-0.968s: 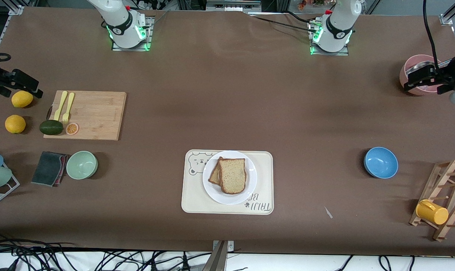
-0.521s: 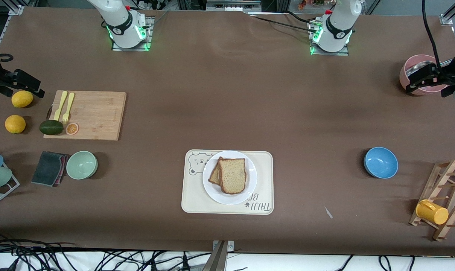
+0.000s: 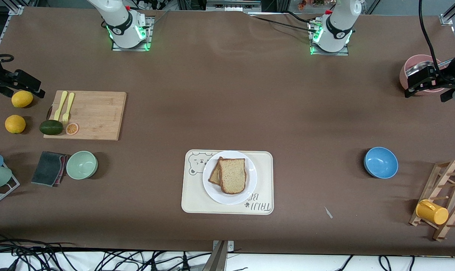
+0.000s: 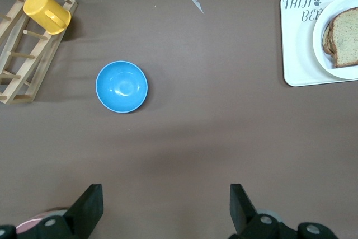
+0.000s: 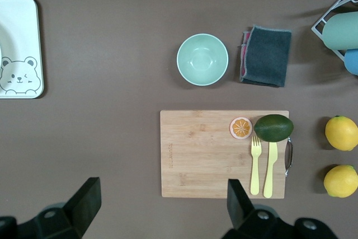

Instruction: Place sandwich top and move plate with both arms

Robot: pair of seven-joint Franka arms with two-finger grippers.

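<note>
On the brown table [image 3: 227, 94], the sandwich top [image 3: 233, 175] rests on the plate [image 3: 250, 188]; left gripper [image 3: 425, 81] and right gripper [image 3: 14, 81], jaws apart, should approach the rim evenly.

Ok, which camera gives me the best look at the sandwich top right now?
The front view: the sandwich top shows whole, lying on the plate. The left wrist view catches it only partly, cut off at the picture's edge. The right wrist view does not show it.
</note>
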